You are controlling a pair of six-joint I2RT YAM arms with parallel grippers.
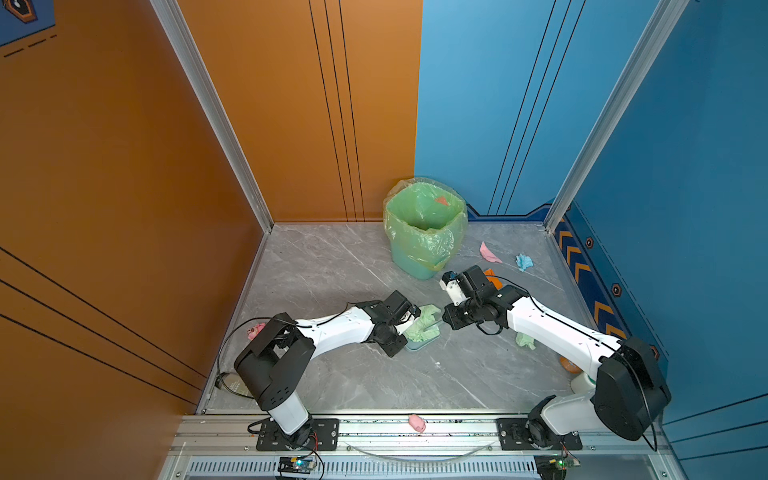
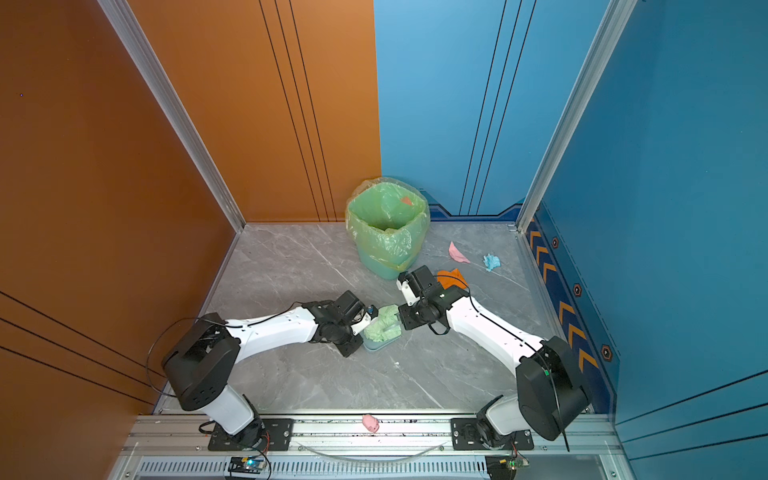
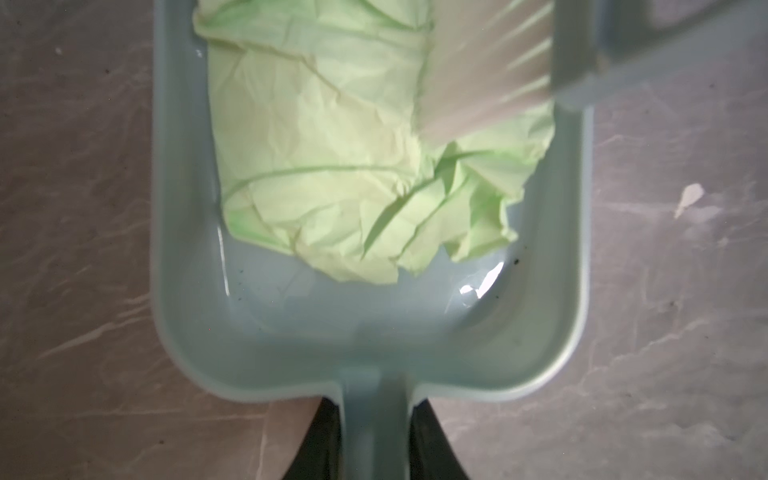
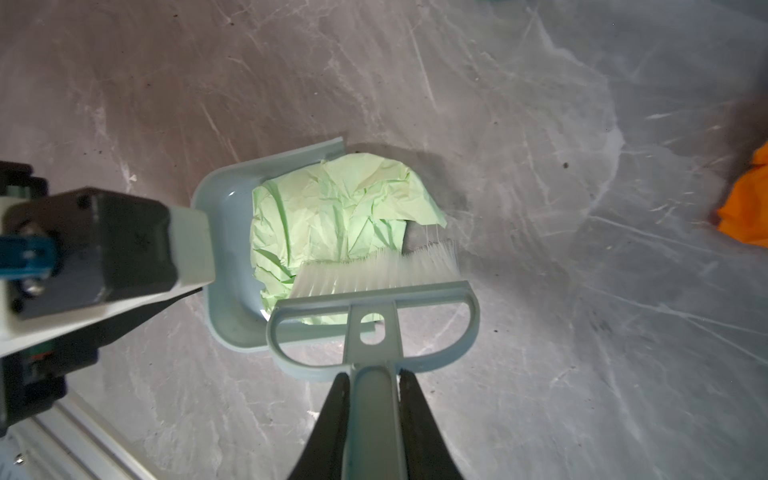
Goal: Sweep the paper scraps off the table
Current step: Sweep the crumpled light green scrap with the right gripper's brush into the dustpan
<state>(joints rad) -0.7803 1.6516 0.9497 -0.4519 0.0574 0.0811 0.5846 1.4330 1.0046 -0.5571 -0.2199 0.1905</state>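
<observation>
- Left pincer (image 3: 374, 405) clamped on dustpan (image 3: 374, 345) handle, mid-frame on counter (image 1: 332, 270).
- Right pincer (image 4: 374, 376) clamped on brush (image 4: 374, 266) handle; bristles seemingly touch green scrap (image 3: 332, 145) inside dustpan.
- Pink scrap (image 1: 489, 252), blue scrap (image 1: 524, 262), orange scrap (image 2: 452, 277) lie right of bin (image 1: 409, 253).

Table (image 4: 540, 208): grey stone-look slab, white veins; smooth, low sheen.
Dustpan (image 3: 374, 345): pale blue-grey plastic, smooth, glossy; bright glints on the floor just ahead of the left gripper (image 3: 374, 405).
Green scrap (image 3: 332, 145): thin paper, matt, heavily creased.
Brush (image 4: 374, 399): matching blue-grey plastic, satin, in the right gripper (image 4: 374, 376).
Bristles (image 4: 374, 268): fine white translucent fibre.
Fingers (image 4: 328, 428): black, matt, smooth.
Orange scrap (image 4: 748, 208): matt crumpled paper, off to the side of the right gripper.
Liner (image 1: 432, 249): thin translucent plastic film, wrinkled, shiny.
Rail (image 1: 374, 424): bare aluminium, ribbed, dull shine.
Arm shells (image 1: 336, 328): white glossy plastic; black matt joints.
</observation>
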